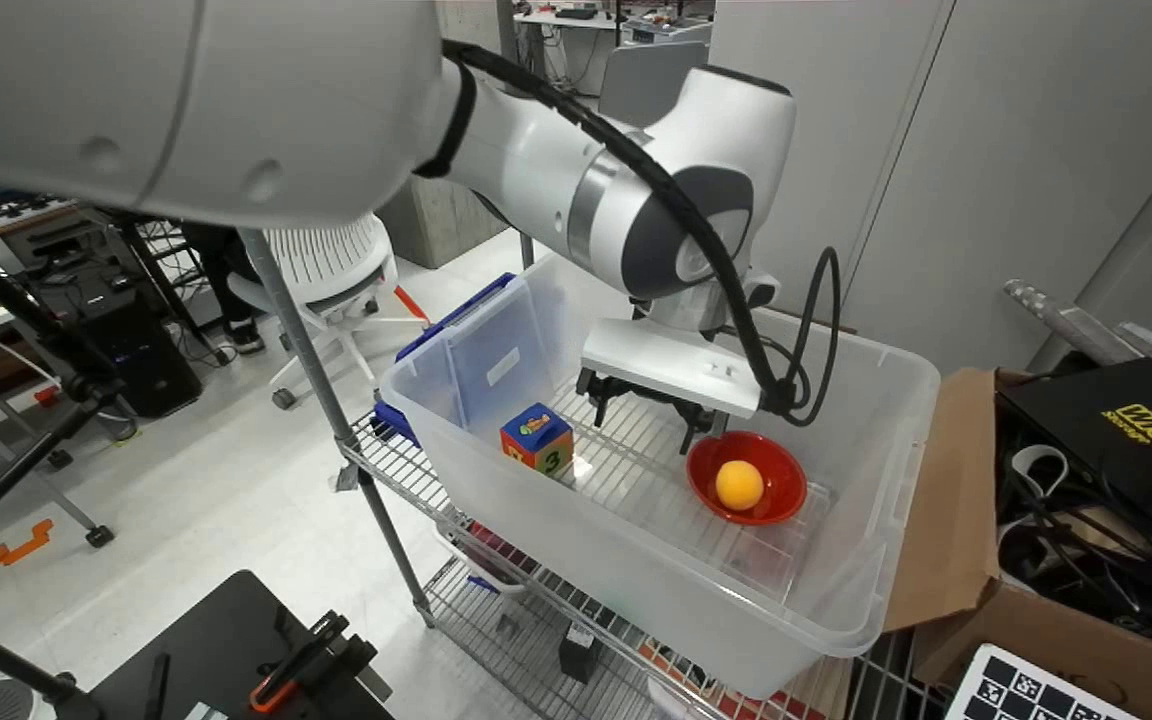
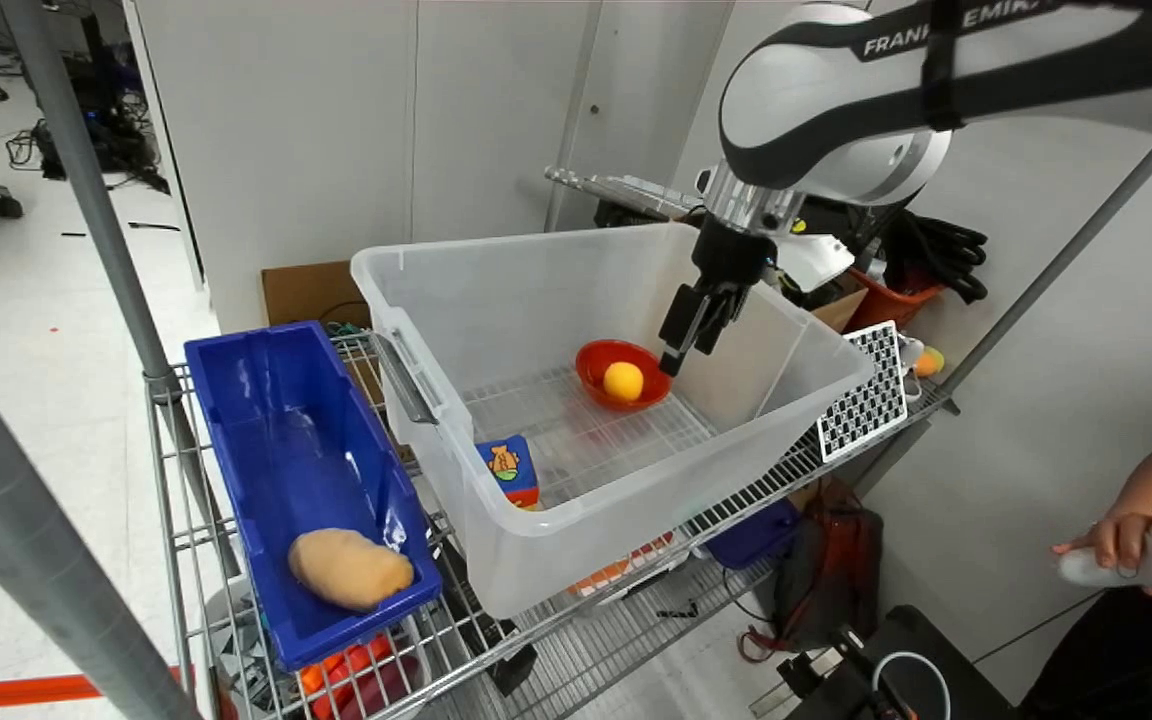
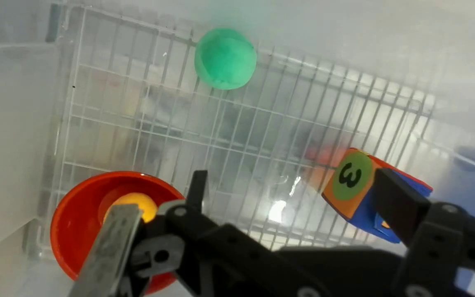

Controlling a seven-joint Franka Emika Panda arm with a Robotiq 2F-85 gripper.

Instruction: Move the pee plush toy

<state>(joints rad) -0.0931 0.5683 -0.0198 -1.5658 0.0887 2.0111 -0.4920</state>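
At the left in an exterior view, a blue tray (image 2: 306, 460) stood on the wire shelf and held a tan potato-shaped plush (image 2: 349, 570). With "pee" read as "pea", this plush was judged not to be the toy named. To its right stood a clear tub (image 2: 536, 300).

Inside the tub, the wrist view showed the following, from left to right. A red bowl (image 3: 72, 214) held an orange ball (image 3: 140, 201); neither appeared to concern the task. Next, a green ball (image 3: 226, 59) lay on the tub floor near one wall; whether it touched that wall could not be told. It was taken to be the task's toy, though neither exterior view showed it plainly. The claw (image 3: 294, 194) hung over the tub floor, spread, with nothing between its tips, and well apart from the green ball. At the right lay a numbered block (image 3: 357, 194), partly hidden behind the claw.

Progress: the task was judged to be at an early stage. The green ball was neither gripped nor lifted. Outstanding were bringing the claw over it, closing on it, lifting, carrying and releasing. No destination was stated; the blue tray seemed a plausible one, but nothing shown confirmed it.
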